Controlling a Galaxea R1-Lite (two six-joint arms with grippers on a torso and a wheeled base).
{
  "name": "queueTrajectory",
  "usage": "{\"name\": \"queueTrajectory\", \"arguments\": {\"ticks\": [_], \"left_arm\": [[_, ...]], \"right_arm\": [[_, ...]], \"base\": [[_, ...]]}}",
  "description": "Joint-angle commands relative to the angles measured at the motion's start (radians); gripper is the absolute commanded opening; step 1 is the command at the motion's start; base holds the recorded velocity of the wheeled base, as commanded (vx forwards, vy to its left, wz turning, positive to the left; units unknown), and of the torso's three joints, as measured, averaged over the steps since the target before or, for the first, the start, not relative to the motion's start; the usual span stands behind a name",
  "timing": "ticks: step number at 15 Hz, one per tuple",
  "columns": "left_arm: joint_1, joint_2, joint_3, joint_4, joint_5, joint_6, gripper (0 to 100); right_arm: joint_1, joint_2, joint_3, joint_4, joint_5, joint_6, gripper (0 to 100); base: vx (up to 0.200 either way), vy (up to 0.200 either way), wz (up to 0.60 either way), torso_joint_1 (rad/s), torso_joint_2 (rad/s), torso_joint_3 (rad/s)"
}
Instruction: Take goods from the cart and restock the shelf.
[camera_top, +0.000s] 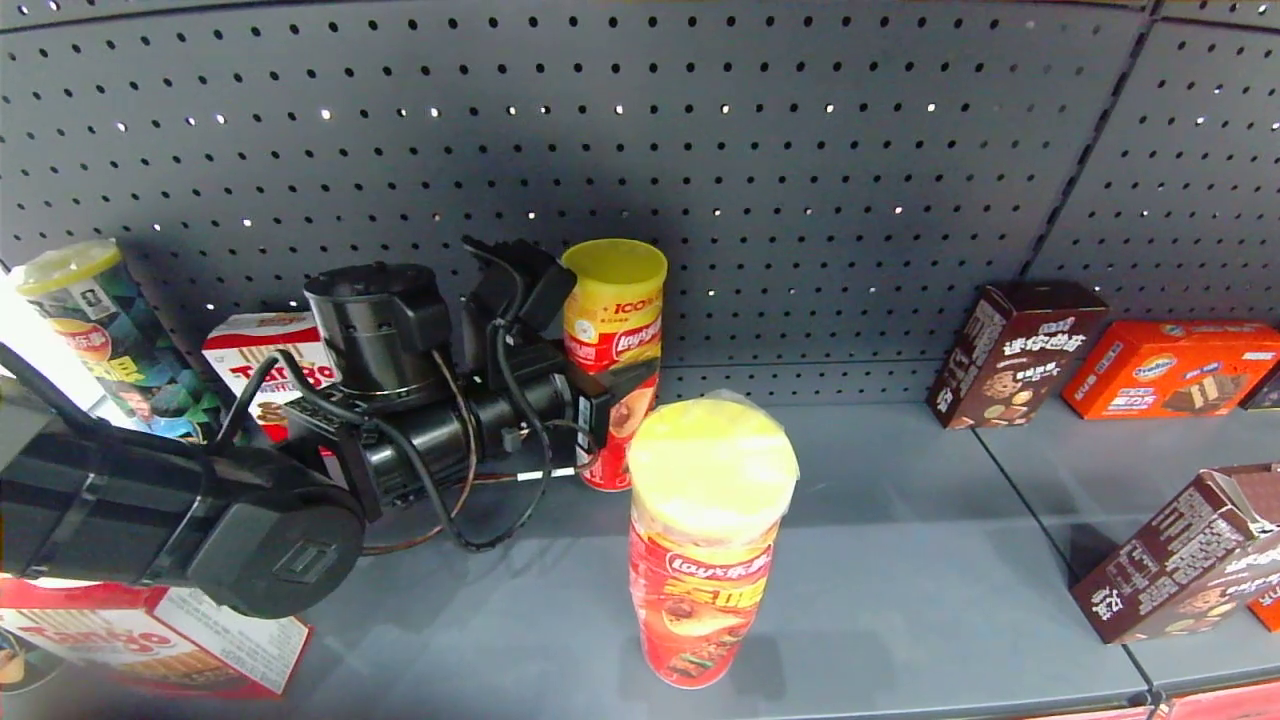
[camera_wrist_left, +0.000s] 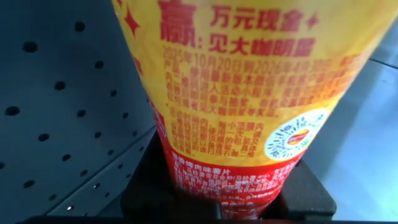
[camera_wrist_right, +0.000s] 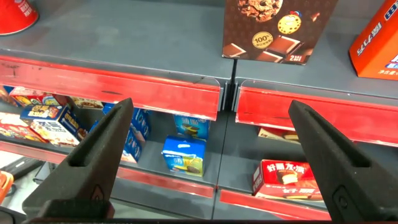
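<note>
Your left gripper's fingers (camera_wrist_left: 144, 194) are clamped on either side of the yellow-lidded crisp can (camera_top: 612, 325), low on its red band. The can stands upright at the back of the shelf (camera_top: 900, 570), just in front of the pegboard (camera_top: 800, 150); you cannot tell whether its base touches the board. From the head view, your left gripper (camera_top: 622, 395) comes in from the robot's left. A second crisp can (camera_top: 705, 560) stands upright near the front, just right of the held one and apart from it. Left of the arm sit a white and red wafer box (camera_top: 262, 345) and a patterned canister (camera_top: 100, 330). To the right are an upright brown biscuit box (camera_top: 1010, 355), an orange box (camera_top: 1170, 365) and a tilted brown box (camera_top: 1180, 555). Your right gripper (camera_wrist_right: 211, 168) has its fingers (camera_wrist_right: 93, 168) spread wide with nothing between them, facing the red price rail (camera_wrist_right: 124, 84) and blue boxes (camera_wrist_right: 183, 155) lower down.
</note>
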Motion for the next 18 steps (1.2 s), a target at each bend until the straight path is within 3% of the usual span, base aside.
{"name": "queueTrajectory", "arguments": {"ticks": [1,10,11,18], "left_arm": [[-0.001,0.013,0.003,-0.017,-0.001,0.000,0],[0.000,0.018,0.039,-0.023,0.001,0.003,0],[-0.001,0.018,0.058,-0.046,0.002,0.003,100],[0.023,-0.079,0.090,-0.036,0.007,0.012,100]], "right_arm": [[0.000,0.002,0.000,0.000,0.001,0.000,100],[0.000,0.002,0.000,0.000,0.001,0.000,100],[0.000,0.002,0.000,0.000,0.001,0.000,100],[0.000,0.002,0.000,0.000,0.001,0.000,100]], "base": [[0.000,0.000,0.00,0.000,0.00,0.000],[0.000,0.000,0.00,0.000,0.00,0.000],[0.000,0.000,0.00,0.000,0.00,0.000],[0.000,0.000,0.00,0.000,0.00,0.000]]}}
